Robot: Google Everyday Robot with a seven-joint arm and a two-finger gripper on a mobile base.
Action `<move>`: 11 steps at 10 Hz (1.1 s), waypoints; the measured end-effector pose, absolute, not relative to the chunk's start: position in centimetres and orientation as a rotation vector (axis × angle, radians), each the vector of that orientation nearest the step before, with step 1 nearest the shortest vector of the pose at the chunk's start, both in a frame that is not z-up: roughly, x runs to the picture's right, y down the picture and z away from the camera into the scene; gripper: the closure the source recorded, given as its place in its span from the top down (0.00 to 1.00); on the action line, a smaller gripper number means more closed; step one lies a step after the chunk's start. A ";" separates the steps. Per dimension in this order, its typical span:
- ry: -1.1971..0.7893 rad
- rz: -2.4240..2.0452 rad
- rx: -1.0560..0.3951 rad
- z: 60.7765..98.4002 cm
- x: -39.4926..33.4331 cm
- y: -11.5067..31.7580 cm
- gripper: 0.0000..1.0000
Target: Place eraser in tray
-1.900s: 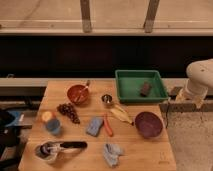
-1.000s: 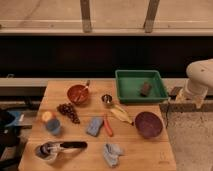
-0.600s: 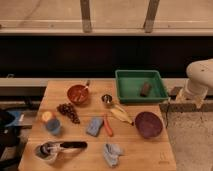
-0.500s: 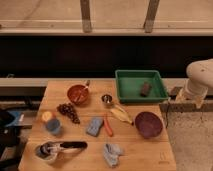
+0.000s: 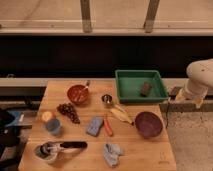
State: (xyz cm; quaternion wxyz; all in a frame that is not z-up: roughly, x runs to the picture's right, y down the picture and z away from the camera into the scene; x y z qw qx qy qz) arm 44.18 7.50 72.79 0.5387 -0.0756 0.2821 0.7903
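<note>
The eraser (image 5: 145,88), a small dark block, lies inside the green tray (image 5: 140,73) on its right half. The tray stands at the back right corner of the wooden table (image 5: 75,162). My gripper (image 5: 186,96) hangs at the end of the white arm (image 5: 201,75), off the table's right edge, to the right of the tray and apart from it. It holds nothing that I can see.
A purple bowl (image 5: 148,124) stands in front of the tray. A banana (image 5: 120,114), a metal cup (image 5: 106,98), a red bowl (image 5: 78,93), grapes (image 5: 67,111), a light blue pad (image 5: 93,126), a blue cup (image 5: 52,125), a cloth (image 5: 112,152) and a black-handled tool (image 5: 62,146) fill the table.
</note>
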 end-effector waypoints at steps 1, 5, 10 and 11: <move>0.671 1.879 -0.180 72.8 44.2 7.5 0.66; 0.641 1.859 -0.158 73.1 43.8 6.6 0.66; 0.515 1.714 -0.188 76.1 34.4 0.5 0.66; 0.492 1.692 -0.217 76.7 32.4 -0.3 0.66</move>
